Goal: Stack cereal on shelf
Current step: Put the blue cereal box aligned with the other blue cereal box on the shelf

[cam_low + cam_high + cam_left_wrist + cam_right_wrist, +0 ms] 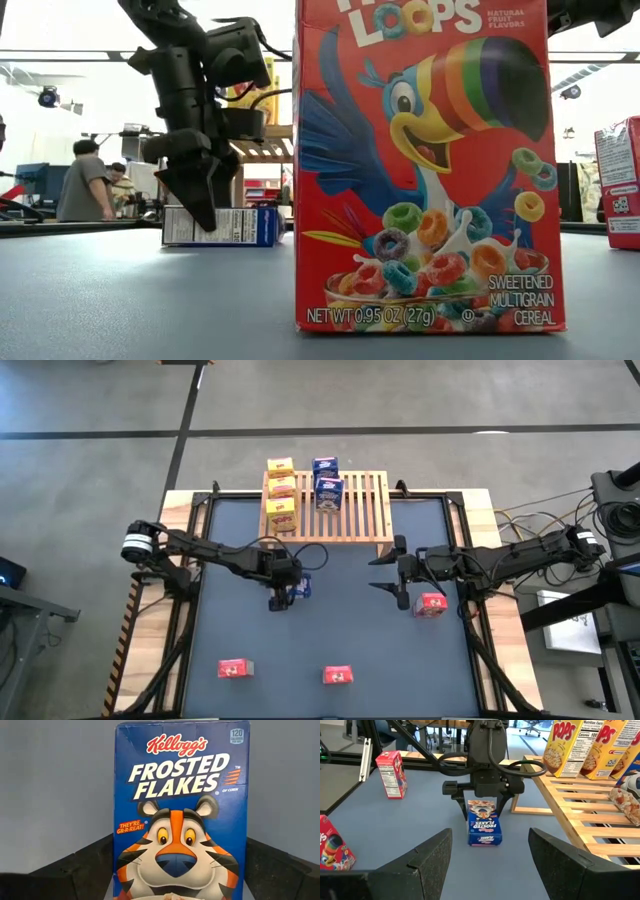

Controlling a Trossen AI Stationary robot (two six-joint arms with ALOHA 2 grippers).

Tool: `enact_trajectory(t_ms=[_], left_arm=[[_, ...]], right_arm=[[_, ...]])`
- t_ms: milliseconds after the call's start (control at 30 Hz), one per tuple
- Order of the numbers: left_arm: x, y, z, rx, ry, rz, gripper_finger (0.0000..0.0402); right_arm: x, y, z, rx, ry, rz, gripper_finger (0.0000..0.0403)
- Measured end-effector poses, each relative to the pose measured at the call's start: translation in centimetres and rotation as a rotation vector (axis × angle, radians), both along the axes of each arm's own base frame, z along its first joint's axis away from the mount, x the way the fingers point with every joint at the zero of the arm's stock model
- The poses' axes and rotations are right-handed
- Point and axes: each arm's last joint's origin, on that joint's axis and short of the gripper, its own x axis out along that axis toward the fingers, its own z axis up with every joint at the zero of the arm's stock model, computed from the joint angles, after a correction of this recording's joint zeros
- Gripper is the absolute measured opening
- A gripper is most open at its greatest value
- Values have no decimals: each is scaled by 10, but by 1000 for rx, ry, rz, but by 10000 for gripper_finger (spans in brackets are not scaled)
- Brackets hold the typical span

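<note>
Seen from above, a light wooden slatted rack (pixel 345 510) stands at the upper centre of the dark blue-grey tabletop (pixel 330 625), carrying three yellow cardboard cereal boxes (pixel 281 495) in a column along its left edge and two blue cardboard cereal boxes (pixel 327 482) just right of them. Below the rack, left of centre, the left gripper (pixel 283 592) hangs over a third blue Frosted Flakes box (pixel 303 587) lying flat on the table; its dark fingers stand spread wide on either side of the box without clamping it. In the left wrist view the box's glossy printed front, with its tiger face, fills the frame between the two fingers.

Right of centre, the right gripper (pixel 392 573) hovers with its jaws parted and holding nothing, a small red cardboard cereal box (pixel 430 605) standing just beside it to the lower right. Two more red boxes stand near the lower edge, one at lower left (pixel 235 669) and one at lower centre (pixel 338 676). In the low view the centre box blocks much of the frame. Two people (pixel 95 180) sit in the room at far left.
</note>
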Motion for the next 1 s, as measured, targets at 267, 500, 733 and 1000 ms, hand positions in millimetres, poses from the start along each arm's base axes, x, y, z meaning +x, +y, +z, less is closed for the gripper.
enact_trajectory(t_ms=[267, 500, 733, 1000], left_arm=[[-1, -1, 3, -27, -10, 4, 310], [-2, -3, 6, -36, -24, 20, 286], [-6, -15, 25, 7, -100, 33, 283], [-18, -41, 59, 211, -275, 99, 283]], right_arm=[[0, 0, 0, 0, 0, 0, 251], [0, 0, 0, 0, 0, 0, 251], [0, -1, 1, -8, -16, -35, 251], [0, -2, 3, -44, -40, -188, 251]])
